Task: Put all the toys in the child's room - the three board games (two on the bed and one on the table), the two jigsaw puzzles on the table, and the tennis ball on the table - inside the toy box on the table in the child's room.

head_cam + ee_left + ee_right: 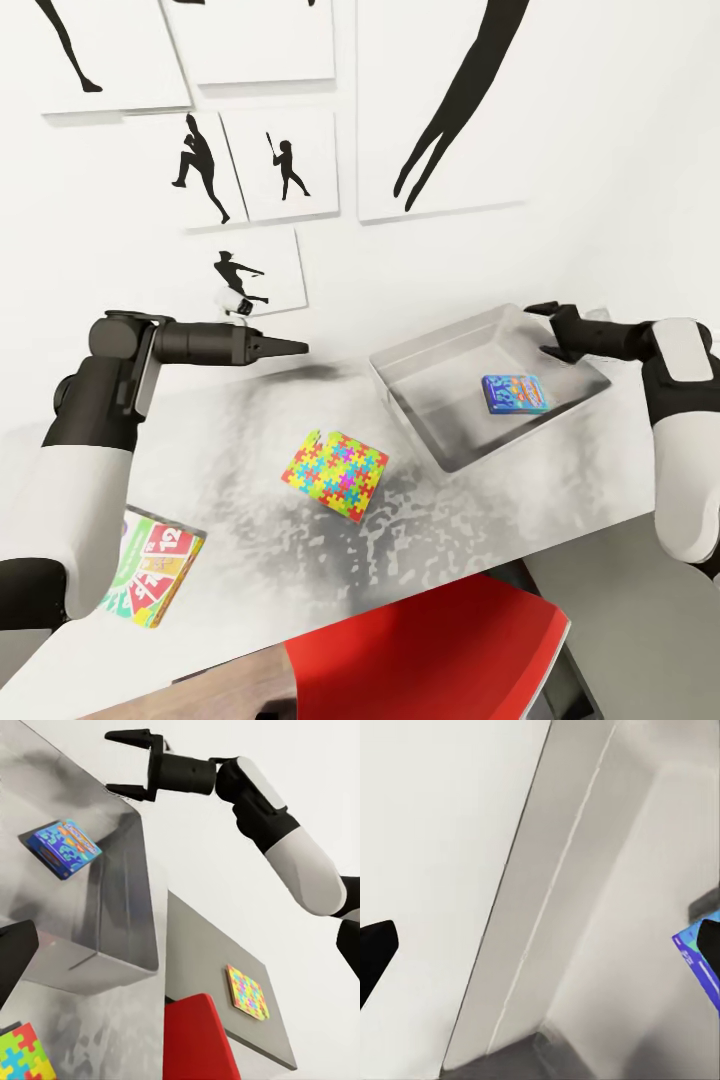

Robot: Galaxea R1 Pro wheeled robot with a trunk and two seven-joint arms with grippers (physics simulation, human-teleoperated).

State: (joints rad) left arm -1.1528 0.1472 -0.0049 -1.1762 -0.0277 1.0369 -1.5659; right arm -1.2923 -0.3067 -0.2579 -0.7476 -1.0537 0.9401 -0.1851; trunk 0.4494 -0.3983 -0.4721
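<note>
Head view: the left gripper [296,348] is hovering over the back of the table [230,450], fingers spread wide open, holding nothing. The right gripper [545,328] is hanging over the far rim of the toy box [420,415], jaws spread and empty. The blue board game [514,392] is lying flat inside the toy box. A jigsaw puzzle [335,474] is sitting on the table just beside the box. The white-green-yellow board game [153,578] is lying near the table's front edge, partly under the left arm. A red chair [430,650] is standing below the table edge.

Left wrist view: the right gripper [122,761] is showing open above the toy box [120,915]; blue board game [64,847] inside it. One jigsaw puzzle [22,1061] is next to the box, a second jigsaw puzzle [247,993] is lying on a separate table section beyond the red chair [199,1039].

Right wrist view: dark fingertips [375,952] are standing far apart, the toy box [607,907] wall beneath, a corner of the blue board game [694,964] peeking in.
</note>
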